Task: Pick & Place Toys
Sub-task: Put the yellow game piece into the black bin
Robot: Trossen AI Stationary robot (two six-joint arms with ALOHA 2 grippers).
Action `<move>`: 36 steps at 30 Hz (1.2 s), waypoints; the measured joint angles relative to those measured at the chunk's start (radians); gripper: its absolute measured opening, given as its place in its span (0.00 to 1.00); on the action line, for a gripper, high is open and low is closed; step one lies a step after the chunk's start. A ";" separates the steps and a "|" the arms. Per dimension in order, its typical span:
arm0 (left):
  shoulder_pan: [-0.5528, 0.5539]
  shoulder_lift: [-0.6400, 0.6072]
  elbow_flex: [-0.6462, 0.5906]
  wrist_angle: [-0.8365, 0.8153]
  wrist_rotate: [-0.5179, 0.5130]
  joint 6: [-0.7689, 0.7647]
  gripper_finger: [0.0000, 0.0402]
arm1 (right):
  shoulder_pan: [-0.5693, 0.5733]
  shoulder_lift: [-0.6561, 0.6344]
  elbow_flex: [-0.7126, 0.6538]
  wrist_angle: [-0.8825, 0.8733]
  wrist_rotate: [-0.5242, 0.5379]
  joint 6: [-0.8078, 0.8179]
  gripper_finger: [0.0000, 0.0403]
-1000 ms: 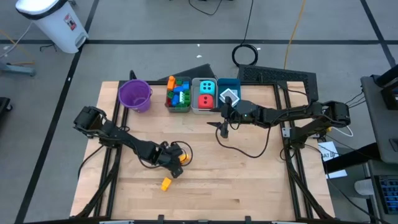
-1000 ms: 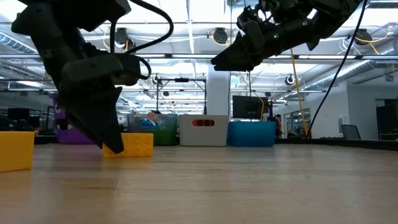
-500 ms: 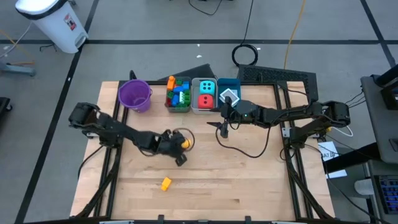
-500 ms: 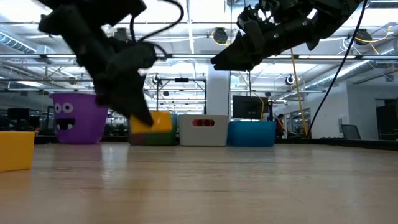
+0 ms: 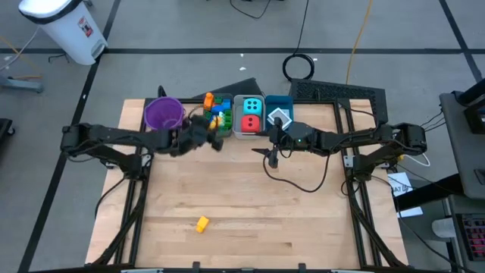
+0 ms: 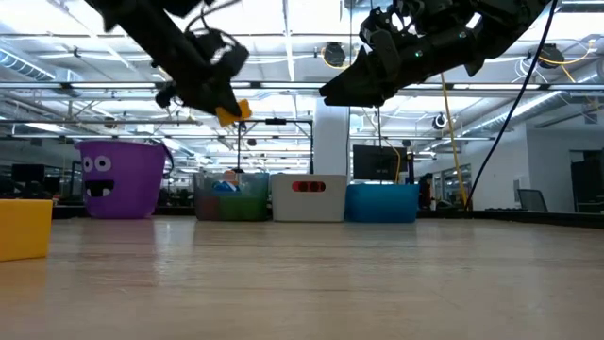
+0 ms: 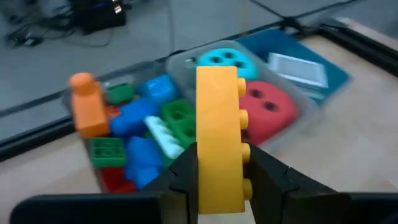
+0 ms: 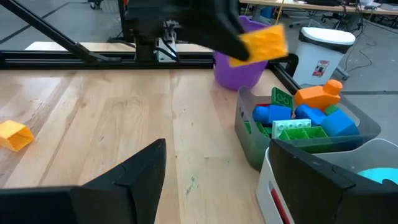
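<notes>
Right now my left end effector (image 7: 217, 177) is clamped on one yellow plastic building brick (image 7: 217, 137), lifted clear of the wooden bench (image 5: 250, 197) and held just short of the grey rectangular bin (image 5: 216, 130) of bricks. Beyond the brick I can count, in that bin, one orange piece (image 7: 87, 112), at least three blue bricks (image 7: 140, 118), three green ones (image 7: 177, 115) and a bit of red low down; the heap hides the rest. Next along, past my fingers, the white rectangular bin (image 5: 249, 133) holds two dice: one cyan die (image 5: 252, 107) and one red die (image 5: 250, 123). Farther still, the blue rectangular bin (image 5: 278, 101) holds small white flat pieces (image 5: 279, 117); I cannot count them. Beside me on the other side stands one purple plastic bucket (image 6: 121, 179) with a cartoon face on it. One more yellow brick (image 5: 201, 224) lies alone on the bench, well behind me. My right end effector (image 5: 271, 160) hangs with its fingers spread, empty, just in front of the white and blue bins. No writing is legible anywhere.
</notes>
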 joint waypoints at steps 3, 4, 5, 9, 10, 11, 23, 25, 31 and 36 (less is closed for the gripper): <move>0.094 0.043 0.000 0.021 0.042 -0.017 0.24 | 0.000 0.000 0.000 0.001 0.000 0.000 0.64; 0.124 0.061 0.000 0.022 0.055 -0.018 0.24 | 0.000 0.000 0.000 0.001 0.000 0.000 0.64; 0.152 0.081 0.000 0.031 0.069 -0.018 0.24 | 0.000 0.000 0.000 0.001 0.000 0.000 0.64; 0.257 0.165 0.000 0.112 0.127 -0.018 0.27 | 0.000 0.000 0.000 0.001 0.000 -0.001 0.64; 0.280 0.189 0.000 0.145 0.147 -0.011 0.29 | 0.000 0.000 0.000 0.001 0.000 -0.001 0.64; 0.302 0.212 0.000 0.175 0.172 0.002 0.30 | 0.000 0.000 0.000 0.001 0.000 -0.002 0.64; 0.404 0.340 0.000 0.370 0.243 0.147 0.37 | 0.000 0.000 0.000 -0.006 -0.001 -0.008 0.64; 0.402 0.338 0.000 0.369 0.242 0.180 0.42 | 0.000 0.000 0.000 -0.008 -0.001 -0.008 0.64; 0.400 0.337 0.000 0.368 0.303 0.253 0.63 | 0.000 0.000 0.000 -0.010 -0.001 -0.008 0.64; 0.384 0.264 0.000 0.364 0.462 0.260 0.74 | 0.000 0.000 0.000 -0.010 -0.001 -0.008 0.64</move>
